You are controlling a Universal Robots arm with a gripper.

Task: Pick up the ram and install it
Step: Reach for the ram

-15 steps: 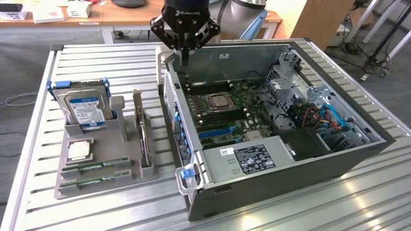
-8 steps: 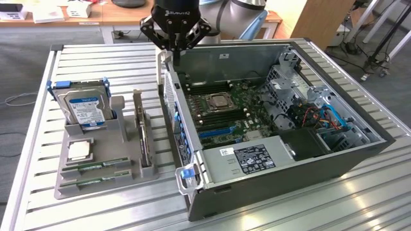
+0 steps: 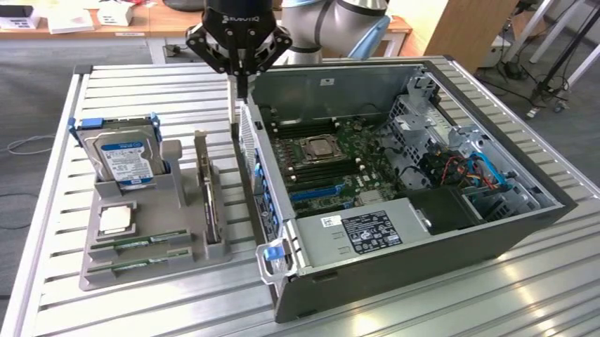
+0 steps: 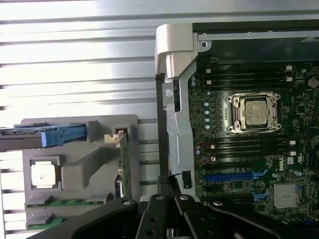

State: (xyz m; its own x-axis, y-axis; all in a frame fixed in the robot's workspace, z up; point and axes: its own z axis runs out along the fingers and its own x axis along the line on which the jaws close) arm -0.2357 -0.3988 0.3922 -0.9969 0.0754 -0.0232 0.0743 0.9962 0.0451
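Bright even light, strong glare on the metal table slats (image 4: 75, 50), dimmer shade inside the computer case (image 3: 422, 260)

Table (image 3: 56, 210) spans the frame. Tray (image 3: 184, 219) sits on it at lower left, and the open case (image 3: 422, 270) lies just beside it, centre to right. On the tray, the hard drive (image 3: 122, 160) stands upright at the back left with the processor chip (image 3: 114, 219) flat in front of it. Two ram sticks (image 3: 140, 245) lie one behind the other along the front edge. An expansion card stands on edge along the tray's right side, nearest the case. In the case, the motherboard (image 3: 361, 175) lies on the floor, with the socket (image 3: 322, 149) mid-board and slot rows behind and before it. Power supply (image 3: 370, 228) sits at the near wall, drive cage (image 3: 468, 175) at right. Gripper (image 3: 240, 74) hangs upper centre, over the case wall facing the tray. Desk (image 3: 75, 21) is behind the table, upper left.
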